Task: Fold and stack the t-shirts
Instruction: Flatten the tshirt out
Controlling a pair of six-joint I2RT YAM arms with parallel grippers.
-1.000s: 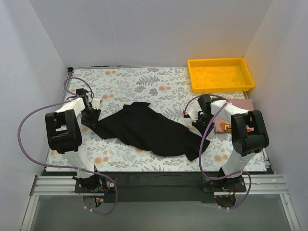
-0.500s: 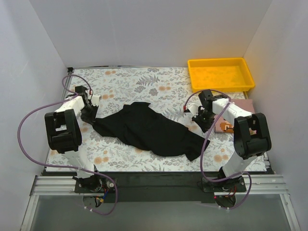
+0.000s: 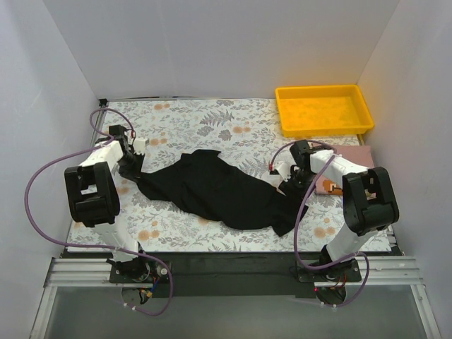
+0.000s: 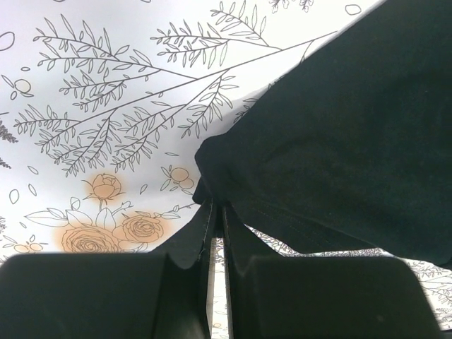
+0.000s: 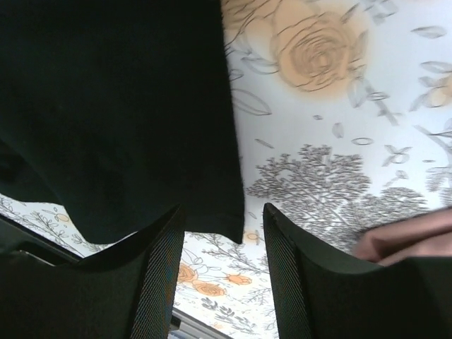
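1. t-shirt (image 3: pixel 219 187): one black shirt, crumpled. it lies in a slant across the middle of the tabletop (image 3: pixel 191 120), with its left tip toward the left edge and its right end lower, toward the near edge. not flat, not folded, and no stack is visible.
2. changed at the left: the left jaws were part open a second ago and are now pressed together. in the left wrist view they pinch a bunched corner of the shirt (image 4: pixel 339 127) at its left tip. the left arm (image 3: pixel 106 152) has shifted a little toward the far-left corner.
3. changed at the right: the right arm (image 3: pixel 332 164) was at the shirt's right edge half a second ago and is still there. the right jaws were shut then and are spread now. the hem (image 5: pixel 106 106) hangs across the gap and is not clamped.
4. meaning, as a judgement: one end is secured and the other grab is being lined up. this looks like a stretch-out to flatten the shirt before any fold, so it is early in folding this shirt.
5. risk: the right jaws may catch only the thin hem or miss it.
6. surface: the tabletop has a white floral print with orange roses. the yellow tray (image 3: pixel 318 89) is at the far-right corner, and the folded pink t-shirt is by the right edge, just beside the right arm.
7. room: plain white walls (image 3: pixel 226 49) stand on three sides. purple cables (image 3: pixel 42 176) loop off both arms.
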